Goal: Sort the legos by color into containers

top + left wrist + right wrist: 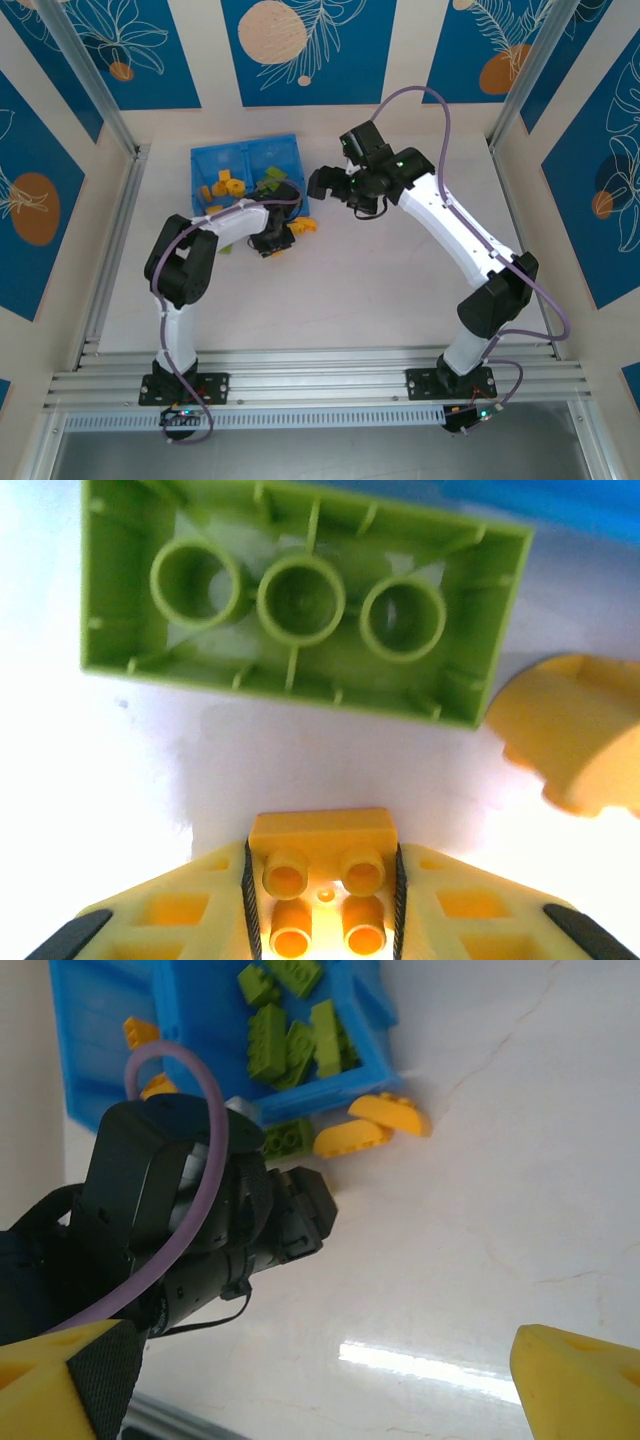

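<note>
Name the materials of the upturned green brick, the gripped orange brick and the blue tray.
Green brick: moulded rigid plastic, semi-gloss; its hollow underside shows tubes and ribs. Orange brick: likely the same plastic, with smooth moulded studs. Blue tray: apparently thin plastic with glossy walls.

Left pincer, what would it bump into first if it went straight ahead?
Probably the upside-down green brick just ahead of the left pincer and the small yellow brick it grips, though depth is hard to judge.

- One blue tray (225,158) is counted, divided into two compartments.
- About six lime green legos (268,1040) are counted inside it, and two green bricks (290,1138) outside.
- Two curved orange-yellow legos (350,1138) are counted outside, plus one four-stud brick (325,895).
- Two arms (450,225) are counted.
</note>
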Tool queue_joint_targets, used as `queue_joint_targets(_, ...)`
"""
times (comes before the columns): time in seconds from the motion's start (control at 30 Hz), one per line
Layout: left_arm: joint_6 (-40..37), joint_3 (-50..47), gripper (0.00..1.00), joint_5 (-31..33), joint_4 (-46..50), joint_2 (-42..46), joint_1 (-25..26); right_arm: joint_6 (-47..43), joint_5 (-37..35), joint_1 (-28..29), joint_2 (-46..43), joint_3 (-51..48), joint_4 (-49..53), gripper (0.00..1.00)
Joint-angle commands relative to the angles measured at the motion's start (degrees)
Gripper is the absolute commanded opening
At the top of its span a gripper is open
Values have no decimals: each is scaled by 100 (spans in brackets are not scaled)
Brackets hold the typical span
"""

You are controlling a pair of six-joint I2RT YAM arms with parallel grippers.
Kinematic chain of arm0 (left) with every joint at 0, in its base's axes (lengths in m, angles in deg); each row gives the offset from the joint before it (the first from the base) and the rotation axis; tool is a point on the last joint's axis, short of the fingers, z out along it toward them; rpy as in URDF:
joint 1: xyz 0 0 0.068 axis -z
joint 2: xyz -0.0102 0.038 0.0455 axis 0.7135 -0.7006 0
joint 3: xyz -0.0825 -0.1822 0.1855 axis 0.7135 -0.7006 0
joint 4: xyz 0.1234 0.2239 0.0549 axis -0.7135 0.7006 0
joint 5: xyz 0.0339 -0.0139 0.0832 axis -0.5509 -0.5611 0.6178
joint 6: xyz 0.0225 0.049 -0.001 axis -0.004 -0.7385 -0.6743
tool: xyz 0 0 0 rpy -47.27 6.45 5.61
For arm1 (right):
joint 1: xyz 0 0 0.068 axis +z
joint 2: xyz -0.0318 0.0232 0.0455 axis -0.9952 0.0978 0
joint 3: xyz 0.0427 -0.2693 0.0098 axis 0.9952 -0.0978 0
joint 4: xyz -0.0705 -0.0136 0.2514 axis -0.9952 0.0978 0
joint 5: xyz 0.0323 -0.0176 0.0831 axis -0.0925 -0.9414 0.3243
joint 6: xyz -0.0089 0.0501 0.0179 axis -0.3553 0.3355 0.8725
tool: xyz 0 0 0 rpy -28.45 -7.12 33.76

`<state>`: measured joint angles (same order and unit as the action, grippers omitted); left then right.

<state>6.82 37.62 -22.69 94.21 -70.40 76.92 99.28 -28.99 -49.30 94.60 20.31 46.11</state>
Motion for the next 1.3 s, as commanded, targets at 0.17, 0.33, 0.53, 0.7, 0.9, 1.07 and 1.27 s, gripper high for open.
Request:
queue_joint_targets(0.17, -44, -176, 31, -93, 354, 1321, 5, -204, 679, 332, -24, -230, -128, 96)
queue_joint_targets(0.33, -438, 607, 31, 717, 814, 1830, -123, -87, 592, 332, -63, -135, -200, 96)
queue_joint_targets(0.53, -1047, 1541, 31, 1160, 882, 1823, -989, -20, 436, 332, -120, -110, -174, 96)
queue_joint_targets(0.7, -1122, 2111, 31, 1234, 1067, 1036, -1702, 28, 410, 328, -119, -146, -143, 96)
queue_joint_targets(0.9, -1161, 2703, 37, 877, 1109, -117, -2053, 58, 415, 332, -112, -76, -48, 96)
queue_joint_targets(1.07, -1324, 3237, 53, 726, 1362, -620, -2177, 16, 390, 404, -172, -84, 85, 96)
queue_joint_targets(1.27, -1493, 3212, 62, 431, 1201, 40, -2180, 101, 367, 596, -97, -204, -28, 97)
